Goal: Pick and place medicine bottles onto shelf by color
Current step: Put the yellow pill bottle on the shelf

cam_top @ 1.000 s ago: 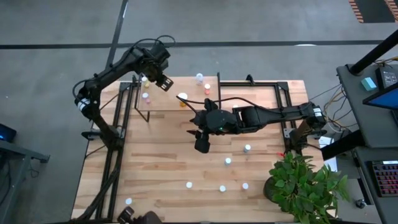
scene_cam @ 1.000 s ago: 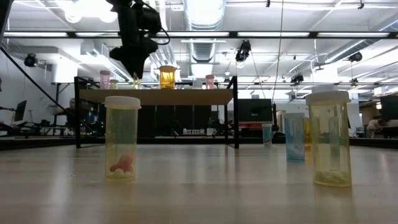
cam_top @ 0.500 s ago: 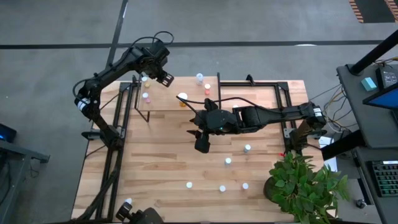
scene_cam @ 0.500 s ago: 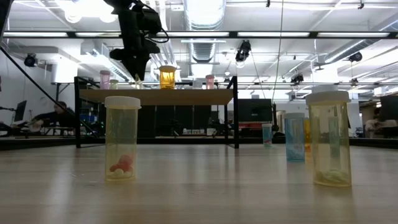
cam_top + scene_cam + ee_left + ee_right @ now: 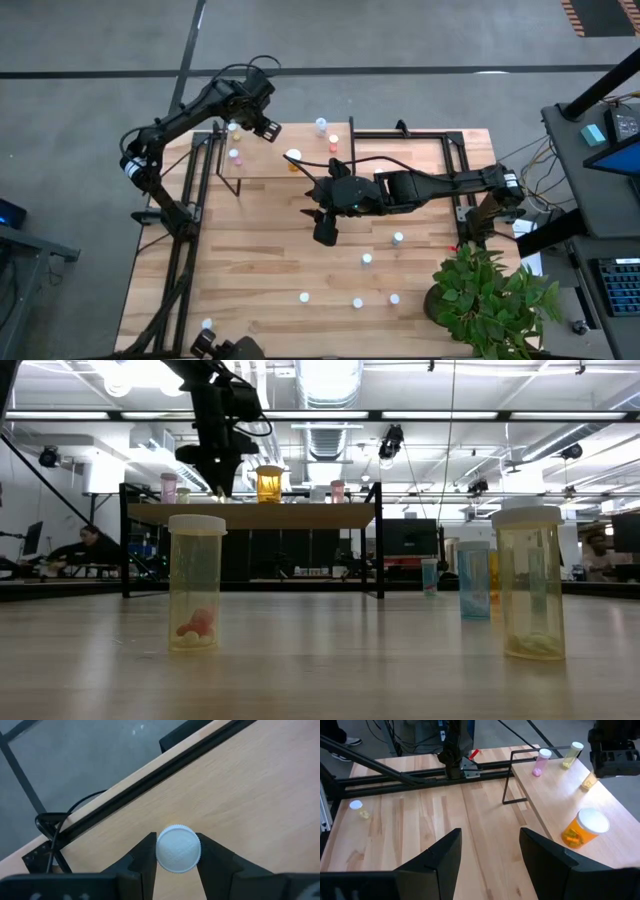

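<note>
There are two arms (image 5: 440,185), one shelf (image 5: 265,167) and one plant (image 5: 490,295). From above, twelve bottles (image 5: 366,259) can be counted: five on the shelf and seven on the table (image 5: 250,260). A thirteenth, white-capped bottle (image 5: 178,854) sits between the fingers (image 5: 144,860) of the left gripper (image 5: 176,841).

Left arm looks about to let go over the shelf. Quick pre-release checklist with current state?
1. Left gripper has a white-capped bottle between its fingers: ok.
2. Gripper over the shelf board: ok.
3. Bottle base touching the board: cannot tell.
4. Colour match with neighbours, the pink bottle and yellowish bottle nearby: cannot tell, held bottle's colour hidden under its cap.
5. Right gripper open, empty, parked mid-table: ok.
6. Orange bottle away from the drop spot: ok.
</note>
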{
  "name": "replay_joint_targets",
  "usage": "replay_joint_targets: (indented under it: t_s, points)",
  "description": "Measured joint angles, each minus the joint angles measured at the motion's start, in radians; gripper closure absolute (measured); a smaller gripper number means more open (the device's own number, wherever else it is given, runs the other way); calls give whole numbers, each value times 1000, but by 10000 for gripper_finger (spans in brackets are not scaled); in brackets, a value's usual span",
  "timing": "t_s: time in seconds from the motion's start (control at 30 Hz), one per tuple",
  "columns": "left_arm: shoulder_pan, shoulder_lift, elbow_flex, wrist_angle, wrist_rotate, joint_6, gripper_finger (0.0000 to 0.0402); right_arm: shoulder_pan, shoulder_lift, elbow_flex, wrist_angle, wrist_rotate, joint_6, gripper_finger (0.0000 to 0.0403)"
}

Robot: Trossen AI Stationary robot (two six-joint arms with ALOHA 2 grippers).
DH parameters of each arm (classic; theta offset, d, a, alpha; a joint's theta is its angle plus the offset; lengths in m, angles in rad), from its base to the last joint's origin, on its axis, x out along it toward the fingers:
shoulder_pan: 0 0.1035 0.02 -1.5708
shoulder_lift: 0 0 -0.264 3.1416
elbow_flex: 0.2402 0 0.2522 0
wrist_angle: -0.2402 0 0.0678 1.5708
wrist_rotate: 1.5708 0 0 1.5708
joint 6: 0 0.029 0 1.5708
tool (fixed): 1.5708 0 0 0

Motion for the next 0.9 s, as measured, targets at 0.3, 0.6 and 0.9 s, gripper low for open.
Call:
replay_joint_targets:
  t_s: [0.3, 0.6, 0.9]
  points:
    - [-2, -5, -5, -5, 3, -22, 295, 0, 0, 0, 0, 0, 0, 211]
    - [-2, -5, -8, -6, 4, -22, 294, -1, 0, 0, 0, 0, -29, 211]
    - [-2, -5, -8, -5, 4, -21, 294, -3, 0, 3, 3, 0, -42, 211]
